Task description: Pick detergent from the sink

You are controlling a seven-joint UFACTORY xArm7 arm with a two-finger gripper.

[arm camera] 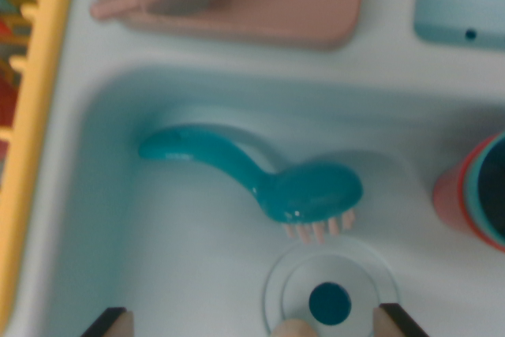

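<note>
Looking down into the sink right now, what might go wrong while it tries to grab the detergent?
The gripper is centred over the drain, near the teal brush, so descending here might catch the brush instead. A red and teal container, possibly the detergent, sits at the wrist view's right edge, half cut off, so aiming may be off. The picture is blurred too.

Claw: 2 tan, black-edged fingertips

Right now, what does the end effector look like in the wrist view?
Only its tips show, at the bottom edge: the end effector has two tan fingers edged in black, one at each side, blunt and angled. No cables or markings are visible.
</note>
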